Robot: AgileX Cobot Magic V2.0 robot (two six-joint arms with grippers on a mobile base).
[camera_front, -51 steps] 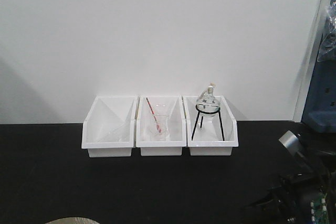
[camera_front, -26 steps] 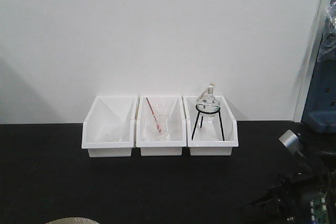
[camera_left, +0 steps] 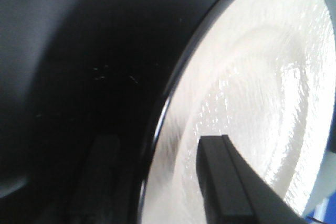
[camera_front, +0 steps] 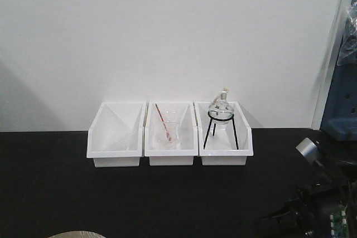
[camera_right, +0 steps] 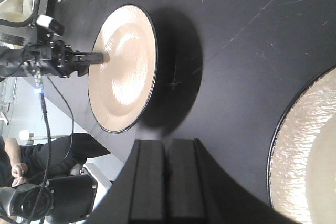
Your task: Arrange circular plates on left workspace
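A round tan plate (camera_left: 252,87) with a thin dark rim fills the left wrist view. My left gripper (camera_left: 157,140) straddles its rim, one finger (camera_left: 226,182) on the glossy top and the other below, shut on it. In the right wrist view this plate (camera_right: 123,69) sits near the counter's front edge with a wide shadow beside it, and the left gripper (camera_right: 97,57) is on its rim. A sliver of the plate (camera_front: 75,234) shows in the front view. The second plate (camera_right: 310,156) lies on the black countertop (camera_right: 236,51). My right gripper (camera_right: 165,182) is shut and empty, beside that plate.
Three white bins (camera_front: 170,135) stand in a row at the back by the white wall. They hold glassware, and the right one has a flask on a black tripod (camera_front: 221,121). My right arm (camera_front: 312,215) is at the front right. A person and a camera (camera_right: 31,198) are beyond the counter's edge.
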